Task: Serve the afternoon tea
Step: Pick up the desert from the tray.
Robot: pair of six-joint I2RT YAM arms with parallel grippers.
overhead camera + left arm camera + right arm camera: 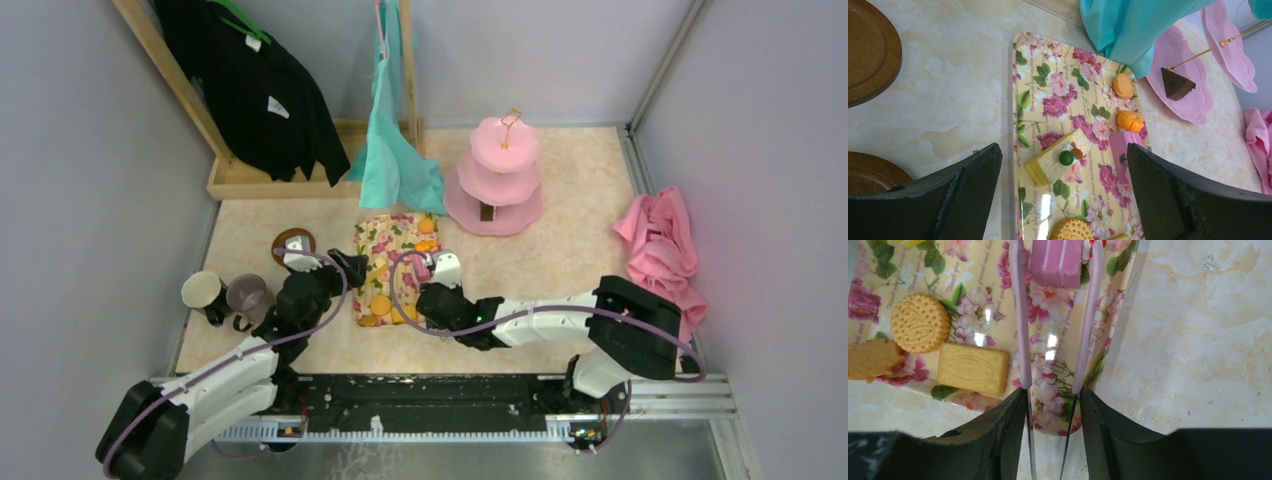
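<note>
Pink snack lay near the tray edge, flanked by tongs.
Your right jaws gripped the tongs narrowly; your left jaws stood wide across the tray's width, bench showing beyond both edges.

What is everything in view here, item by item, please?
Flowered rectangular tray: one, yellow with pink roses, table centre.
Scalloped three-tier stand: one, pink with gold loop, behind-right of tray.
Wedge snack: one, brown, stand's bottom tier.
Snacks on tray: seven seen; two orange pieces, yellow slice, pink slab, three tan biscuits.
Mugs: two, cream mug and mauve-grey mug, table's left edge.
Round wooden saucers: two, brown, left of tray.
Cloths: three; black garment, teal cloth on wooden rack; pink cloth at right.
Slim tongs: one, pink, flanking pink slab.
Left gripper: one, black, open, tray's left edge.
Right gripper: one, black, shut on tongs, tray's right edge.
</note>
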